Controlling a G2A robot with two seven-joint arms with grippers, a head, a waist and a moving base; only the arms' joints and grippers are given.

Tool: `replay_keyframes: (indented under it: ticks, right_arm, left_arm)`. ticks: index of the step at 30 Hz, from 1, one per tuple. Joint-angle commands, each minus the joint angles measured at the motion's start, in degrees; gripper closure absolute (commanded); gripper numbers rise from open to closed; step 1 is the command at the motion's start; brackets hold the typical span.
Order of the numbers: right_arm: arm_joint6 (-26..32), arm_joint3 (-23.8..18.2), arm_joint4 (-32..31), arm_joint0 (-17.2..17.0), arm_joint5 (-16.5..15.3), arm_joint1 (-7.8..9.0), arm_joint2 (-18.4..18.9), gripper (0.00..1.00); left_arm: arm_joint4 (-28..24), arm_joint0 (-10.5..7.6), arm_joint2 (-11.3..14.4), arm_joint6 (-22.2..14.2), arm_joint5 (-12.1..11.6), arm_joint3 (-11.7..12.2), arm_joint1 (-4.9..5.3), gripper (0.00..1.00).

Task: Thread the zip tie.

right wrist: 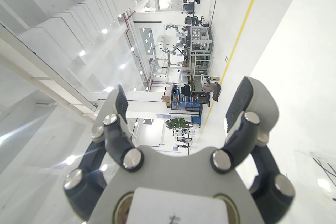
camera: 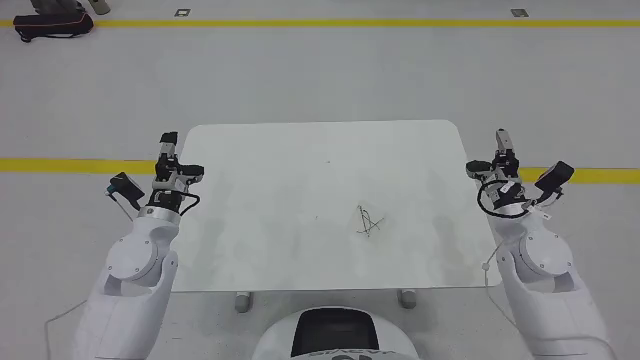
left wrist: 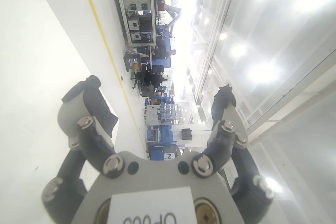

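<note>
Bag (camera: 50, 15), dark, lies on the floor far off at the left, on a yellow line (camera: 300, 23). Nearer, the left gripper (camera: 168, 139) hangs just outside the left edge of the table (camera: 300, 160), level with its far part and pointing away from the robot. In its wrist view the fingers (left wrist: 89, 96) stand wide apart with nothing between them, the white tabletop on one side and the hall beyond.

The zip tie (camera: 369, 222) lies flat on the table, right of centre and toward the near edge. It shows as a small tangle of thin dark strands; whether it is one tie or several I cannot tell. It is well apart from both grippers, nearer the right arm than the left, and nothing touches it.

The right gripper (camera: 501, 137) hangs outside the table's right edge, near the far corner, pointing the same way as the left. In its wrist view its ribbed pads (right wrist: 239, 96) are likewise spread, holding nothing, with the table's rim running along one side. A second yellow line (camera: 600, 174) crosses the floor beneath both arms.
</note>
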Motion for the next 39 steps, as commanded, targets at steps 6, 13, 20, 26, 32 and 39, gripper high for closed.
replay_keyframes:
  ticks: [6,13,20,26,32,39]
  right_arm:
    - [11.61,0.96,-12.27,8.12,4.19,0.9,-1.52,0.0]
    - [23.46,4.49,-17.44,13.14,8.27,1.53,-4.11,0.0]
    - [23.46,4.49,-17.44,13.14,8.27,1.53,-4.11,0.0]
    - [36.22,8.05,-22.5,19.27,9.75,2.44,-5.16,0.0]
    - [50.86,15.1,-29.56,28.58,14.13,3.24,-9.65,0.0]
    - [55.89,15.99,-30.6,29.95,15.01,3.43,-11.15,0.0]
  left_arm:
    - [0.0,0.0,0.0,0.0,0.0,0.0,0.0,0.0]
    - [0.0,0.0,0.0,0.0,0.0,0.0,0.0,0.0]
    - [0.0,0.0,0.0,0.0,0.0,0.0,0.0,0.0]
    - [0.0,0.0,0.0,0.0,0.0,0.0,0.0,0.0]
    - [0.0,0.0,0.0,0.0,0.0,0.0,0.0,0.0]
    - [0.0,0.0,0.0,0.0,0.0,0.0,0.0,0.0]
